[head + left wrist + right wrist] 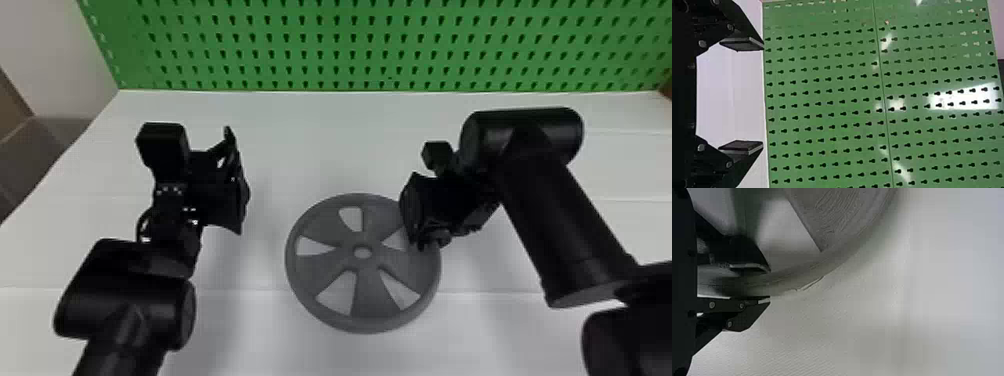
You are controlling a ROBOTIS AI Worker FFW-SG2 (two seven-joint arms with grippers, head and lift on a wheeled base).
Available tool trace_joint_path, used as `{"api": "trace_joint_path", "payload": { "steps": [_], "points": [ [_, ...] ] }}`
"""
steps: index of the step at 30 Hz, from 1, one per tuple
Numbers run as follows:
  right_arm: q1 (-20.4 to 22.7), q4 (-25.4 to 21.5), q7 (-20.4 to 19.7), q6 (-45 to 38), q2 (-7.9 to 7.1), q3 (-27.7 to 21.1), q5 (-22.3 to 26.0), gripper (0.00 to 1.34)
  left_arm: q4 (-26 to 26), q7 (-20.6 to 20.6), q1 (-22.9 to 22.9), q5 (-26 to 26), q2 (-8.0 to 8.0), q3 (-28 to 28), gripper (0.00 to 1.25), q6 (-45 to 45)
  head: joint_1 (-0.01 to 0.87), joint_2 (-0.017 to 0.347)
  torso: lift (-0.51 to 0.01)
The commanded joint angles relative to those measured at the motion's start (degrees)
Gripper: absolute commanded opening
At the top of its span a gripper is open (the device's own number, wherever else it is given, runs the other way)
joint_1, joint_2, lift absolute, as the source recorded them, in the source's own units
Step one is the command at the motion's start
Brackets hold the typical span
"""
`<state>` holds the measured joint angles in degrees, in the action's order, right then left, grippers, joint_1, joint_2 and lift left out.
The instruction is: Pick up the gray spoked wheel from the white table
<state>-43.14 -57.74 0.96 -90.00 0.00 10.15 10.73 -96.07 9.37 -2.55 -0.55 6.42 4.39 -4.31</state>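
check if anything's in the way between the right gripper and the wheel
Nothing visible is in the way. The jaws of the right gripper sit astride the rim of the gray spoked wheel, one in an opening between spokes, the other just outside the rim.

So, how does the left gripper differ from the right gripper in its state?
The left gripper holds nothing, while the right gripper has the rim of the gray wheel between its fingers. The left gripper's fingers stand wide apart; the right gripper's are much closer together. Both are black.
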Motion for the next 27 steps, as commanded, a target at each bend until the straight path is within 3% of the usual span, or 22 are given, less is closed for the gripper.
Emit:
{"api": "trace_joint_path", "payload": {
  "steps": [1,4,27],
  "points": [
    [-0.1,0.26,0.0,0.0,0.05,0.22,0.08,0.38,0.0,0.03,0.0,0.03,0.0,0.0,0.88,0.0,0.782,0.057,-0.097],
    [-0.19,0.26,0.0,0.0,0.05,0.22,0.08,0.25,0.0,0.03,0.0,0.03,0.0,-0.09,0.88,0.0,0.782,0.057,-0.097],
    [-0.54,0.26,0.0,0.0,0.05,0.83,-0.01,0.25,-0.09,0.03,0.09,-0.06,0.09,-0.09,0.88,0.0,0.782,0.057,-0.097]
  ]
}}
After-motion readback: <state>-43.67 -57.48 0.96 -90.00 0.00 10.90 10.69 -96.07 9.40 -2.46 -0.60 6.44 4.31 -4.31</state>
